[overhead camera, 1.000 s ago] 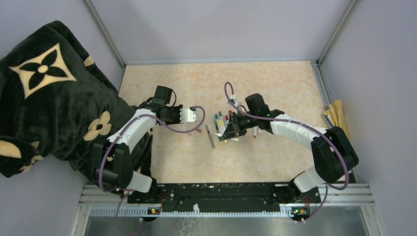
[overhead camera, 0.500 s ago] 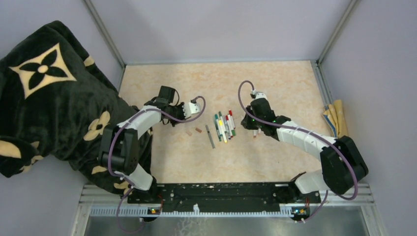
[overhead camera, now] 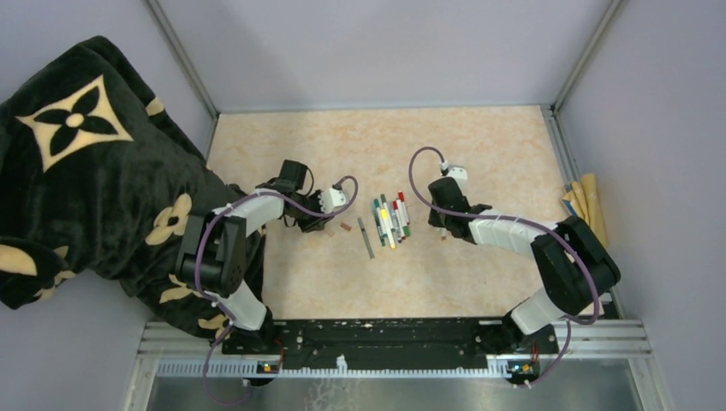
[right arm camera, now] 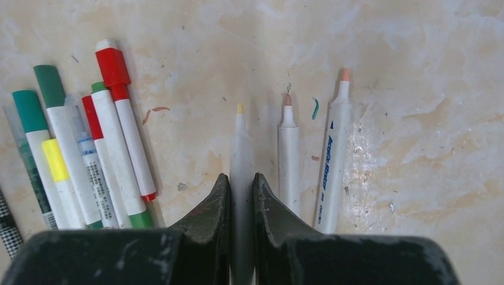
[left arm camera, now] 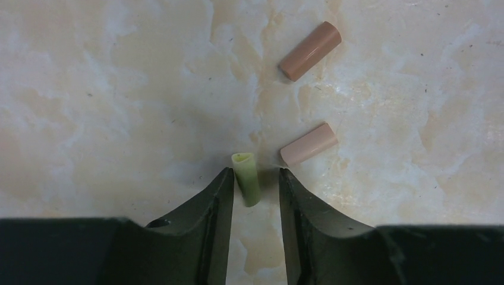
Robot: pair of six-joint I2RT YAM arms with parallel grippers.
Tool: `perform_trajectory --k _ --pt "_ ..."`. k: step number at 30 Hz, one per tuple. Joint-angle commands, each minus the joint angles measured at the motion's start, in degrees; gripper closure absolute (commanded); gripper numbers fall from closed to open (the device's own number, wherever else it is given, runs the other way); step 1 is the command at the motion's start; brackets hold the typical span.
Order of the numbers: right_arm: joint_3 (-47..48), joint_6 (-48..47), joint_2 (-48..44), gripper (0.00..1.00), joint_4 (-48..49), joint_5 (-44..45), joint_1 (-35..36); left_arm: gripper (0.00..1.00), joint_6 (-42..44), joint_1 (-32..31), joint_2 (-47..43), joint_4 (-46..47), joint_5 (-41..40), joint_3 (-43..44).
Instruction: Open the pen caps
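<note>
In the left wrist view my left gripper (left arm camera: 255,172) is open, low over the table, with a yellow-green cap (left arm camera: 246,178) lying loose between its fingers. A pink cap (left arm camera: 308,144) and a brown cap (left arm camera: 309,43) lie just beyond. My right gripper (right arm camera: 241,178) is shut on a white pen with a bare yellow tip (right arm camera: 240,139). Beside it lie two uncapped pens, brown-tipped (right arm camera: 289,148) and orange-tipped (right arm camera: 336,148). To its left lie several capped pens (right arm camera: 89,154) with red, green and yellow caps. From above, the left gripper (overhead camera: 328,214) sits left of the pen group (overhead camera: 389,221), and the right gripper (overhead camera: 440,216) right of it.
A black blanket with cream flower shapes (overhead camera: 77,154) covers the left side and touches the left arm. A dark grey pen (overhead camera: 366,238) lies alone left of the pen group. Yellow sticks (overhead camera: 584,197) lie outside the right rail. Metal rails border the table.
The right gripper was over the pen group a second ago. Since then the left went down and released the yellow-green cap, while the right carried the yellow-tipped pen right.
</note>
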Motion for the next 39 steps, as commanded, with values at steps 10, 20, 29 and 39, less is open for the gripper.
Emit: perform_trajectory --k 10,20,29,39 --pt "-0.90 0.51 3.11 0.90 3.66 0.84 -0.30 0.39 -0.41 0.34 -0.06 -5.67 2.62 3.14" --pt "-1.28 -0.05 2.40 0.77 2.70 1.08 -0.37 0.20 -1.63 4.95 -0.81 -19.18 9.07 17.31" --pt "-1.24 -0.94 -0.69 0.70 0.47 2.21 -0.19 0.19 -1.94 5.25 -4.75 -21.45 10.03 18.53" --pt "2.92 1.81 -3.42 0.84 -3.14 -0.39 5.53 0.19 -2.63 5.92 -6.21 -20.86 10.49 17.99"
